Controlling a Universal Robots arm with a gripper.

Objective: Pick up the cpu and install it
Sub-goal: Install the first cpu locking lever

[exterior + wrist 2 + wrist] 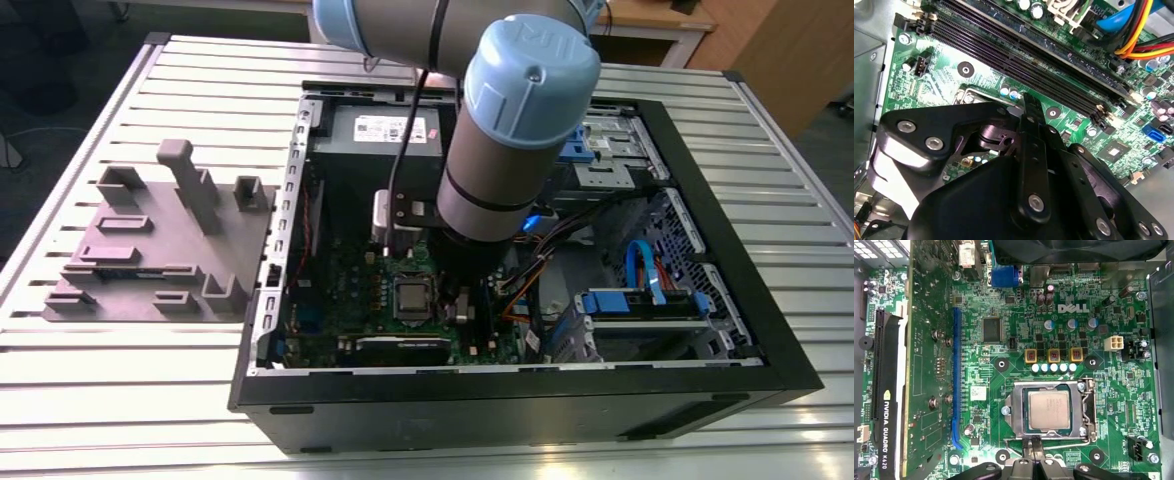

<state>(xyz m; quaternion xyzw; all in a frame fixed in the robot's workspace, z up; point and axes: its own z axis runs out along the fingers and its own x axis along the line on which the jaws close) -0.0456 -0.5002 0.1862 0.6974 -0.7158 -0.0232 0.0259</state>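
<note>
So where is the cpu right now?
The cpu lies flat inside the socket frame on the motherboard in the first wrist view. In the exterior view it sits just left of the arm.

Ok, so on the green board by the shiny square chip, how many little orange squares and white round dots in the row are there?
cpu: 1
orange squares: 3
white round dots: 5
Total: 9
</note>
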